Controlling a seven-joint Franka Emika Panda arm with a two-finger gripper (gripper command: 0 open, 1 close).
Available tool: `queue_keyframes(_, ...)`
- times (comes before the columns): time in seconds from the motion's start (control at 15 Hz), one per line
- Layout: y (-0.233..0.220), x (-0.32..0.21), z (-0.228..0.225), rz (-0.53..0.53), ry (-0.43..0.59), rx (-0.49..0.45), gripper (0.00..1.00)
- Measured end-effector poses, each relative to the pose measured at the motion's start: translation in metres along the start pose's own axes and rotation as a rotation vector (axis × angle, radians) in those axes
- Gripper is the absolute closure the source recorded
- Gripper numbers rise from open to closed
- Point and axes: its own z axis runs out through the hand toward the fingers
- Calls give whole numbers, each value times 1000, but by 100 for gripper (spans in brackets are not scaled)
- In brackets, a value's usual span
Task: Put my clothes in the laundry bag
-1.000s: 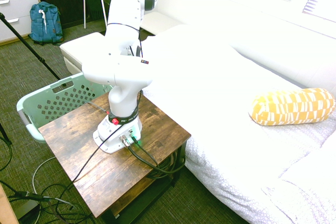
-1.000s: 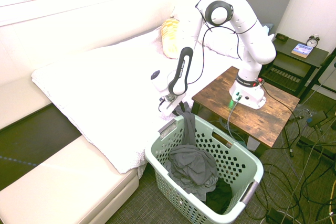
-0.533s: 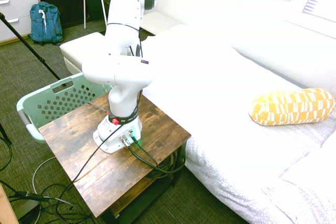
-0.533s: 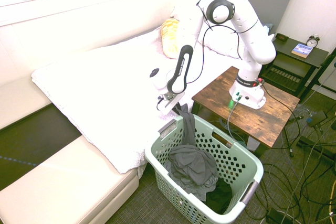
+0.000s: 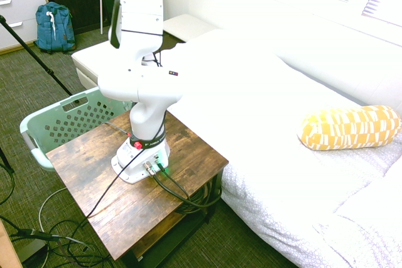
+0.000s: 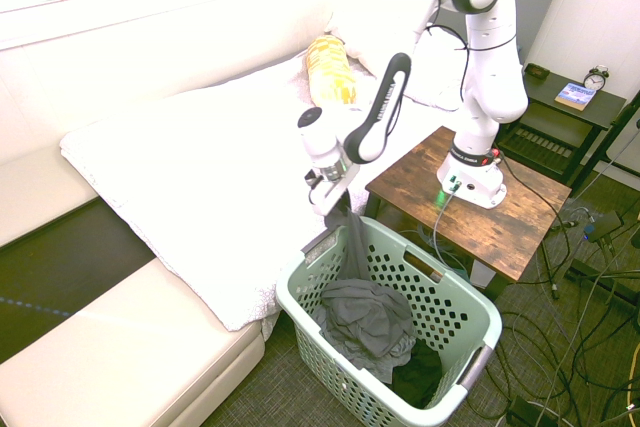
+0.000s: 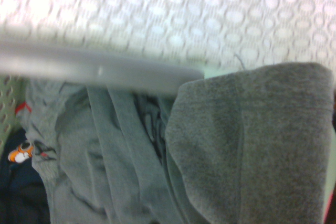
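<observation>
One hand (image 6: 338, 202) clamped on dark grey clothes (image 6: 365, 312), raised above mint laundry bag (image 6: 470, 342) rim nearest bed (image 6: 190, 177); garment's lower bulk heaped inside bag.

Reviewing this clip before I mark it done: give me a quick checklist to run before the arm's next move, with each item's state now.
1. Gripper shut on the clothes: ok, grey fabric hangs from it.
2. Clothes fully inside the laundry basket: not ok, a strip runs up to the gripper.
3. Gripper above the basket: ok.
4. Basket upright on the floor: ok.
5. Yellow cushion untouched on the bed: ok.
</observation>
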Motion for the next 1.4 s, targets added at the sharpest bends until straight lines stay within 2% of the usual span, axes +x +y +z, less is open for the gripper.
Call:
queue_keyframes(0.2, 48, -70, 28, -104, 59, -34, 100)
queue_keyframes(0.27, 56, -81, 39, -135, 74, -50, 0)
queue_keyframes(0.53, 65, -95, 55, -218, 115, -74, 0)
queue_keyframes(1.0, 52, -74, 43, -230, 114, -51, 0)
queue_keyframes(1.2, 33, -21, -10, -186, 101, 24, 0)
queue_keyframes(1.4, 32, 78, -88, -84, 71, 118, 0)
